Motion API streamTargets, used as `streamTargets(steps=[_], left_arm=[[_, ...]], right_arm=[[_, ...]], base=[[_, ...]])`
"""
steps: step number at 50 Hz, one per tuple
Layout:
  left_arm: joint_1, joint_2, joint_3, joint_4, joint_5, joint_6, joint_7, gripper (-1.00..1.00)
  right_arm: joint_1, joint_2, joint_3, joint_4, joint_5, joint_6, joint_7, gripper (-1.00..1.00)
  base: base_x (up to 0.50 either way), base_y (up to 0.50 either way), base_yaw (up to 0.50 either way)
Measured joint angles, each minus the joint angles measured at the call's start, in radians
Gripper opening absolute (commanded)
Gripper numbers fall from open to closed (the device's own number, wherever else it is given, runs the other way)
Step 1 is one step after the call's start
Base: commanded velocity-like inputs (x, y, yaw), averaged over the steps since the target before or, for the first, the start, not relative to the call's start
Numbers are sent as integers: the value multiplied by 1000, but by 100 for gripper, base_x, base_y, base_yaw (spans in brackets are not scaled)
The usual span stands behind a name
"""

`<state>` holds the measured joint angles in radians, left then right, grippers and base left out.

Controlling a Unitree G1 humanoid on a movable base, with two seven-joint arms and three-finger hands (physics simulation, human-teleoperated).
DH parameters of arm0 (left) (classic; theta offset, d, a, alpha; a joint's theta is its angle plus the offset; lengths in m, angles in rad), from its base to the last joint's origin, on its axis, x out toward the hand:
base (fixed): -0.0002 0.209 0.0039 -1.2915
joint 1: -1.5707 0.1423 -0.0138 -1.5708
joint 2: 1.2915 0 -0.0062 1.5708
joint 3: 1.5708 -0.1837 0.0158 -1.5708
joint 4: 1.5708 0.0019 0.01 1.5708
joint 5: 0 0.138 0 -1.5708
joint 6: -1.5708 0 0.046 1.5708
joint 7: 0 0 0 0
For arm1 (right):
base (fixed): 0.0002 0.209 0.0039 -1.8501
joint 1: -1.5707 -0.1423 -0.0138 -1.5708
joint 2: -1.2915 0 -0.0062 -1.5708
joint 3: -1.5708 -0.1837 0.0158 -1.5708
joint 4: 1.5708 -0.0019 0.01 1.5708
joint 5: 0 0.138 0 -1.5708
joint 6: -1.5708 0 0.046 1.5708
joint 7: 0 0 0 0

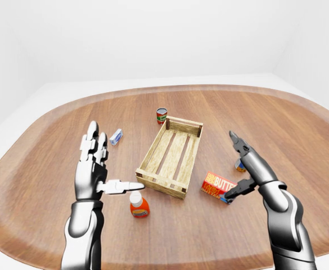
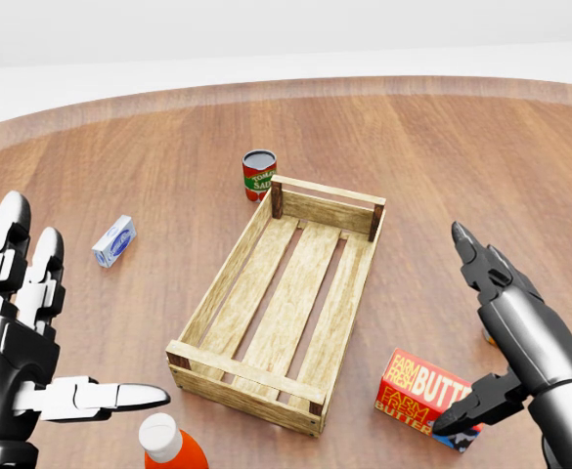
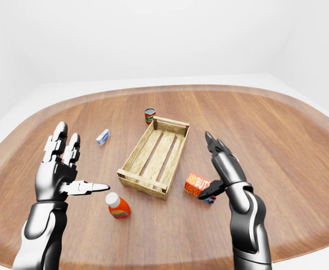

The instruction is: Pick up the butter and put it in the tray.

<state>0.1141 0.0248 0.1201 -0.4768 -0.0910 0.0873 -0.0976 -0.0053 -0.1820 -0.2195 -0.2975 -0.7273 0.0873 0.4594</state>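
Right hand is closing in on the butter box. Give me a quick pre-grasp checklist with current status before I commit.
1. Right hand open: ok, fingers spread, thumb tip over the butter's right end.
2. Butter box reachable and free: ok, it lies flat on the table, apart from the wooden tray.
3. Fingers actually touching the box: cannot tell from these views.
4. Tray ready: ok, nothing lies on its slats.
5. Clutter near the grasp: not ok, a small can sits just behind the right hand, mostly hidden.
6. Left hand out of the way: ok, open on the tray's left, near the orange bottle.
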Motion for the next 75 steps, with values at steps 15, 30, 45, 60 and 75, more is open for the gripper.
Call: streamTargets(steps=[15,30,45,60,75], left_arm=[[-3,0,1,5,0,0,2,100],[-5,1,1,8,1,0,4,100],[-10,2,3,13,0,0,5,100],[-16,4,6,17,-1,0,8,100],[-20,5,9,18,-4,0,9,100]], right_arm=[[-33,-44,-4,190,94,0,-66,100],[-44,-65,6,320,122,0,-101,100],[-77,-82,30,435,111,0,-128,100],[-140,-96,67,592,91,0,-176,100],[-197,-109,96,736,80,0,-216,100]], base=[[0,0,0],[0,0,0],[0,0,0],[0,0,0],[0,0,0]])
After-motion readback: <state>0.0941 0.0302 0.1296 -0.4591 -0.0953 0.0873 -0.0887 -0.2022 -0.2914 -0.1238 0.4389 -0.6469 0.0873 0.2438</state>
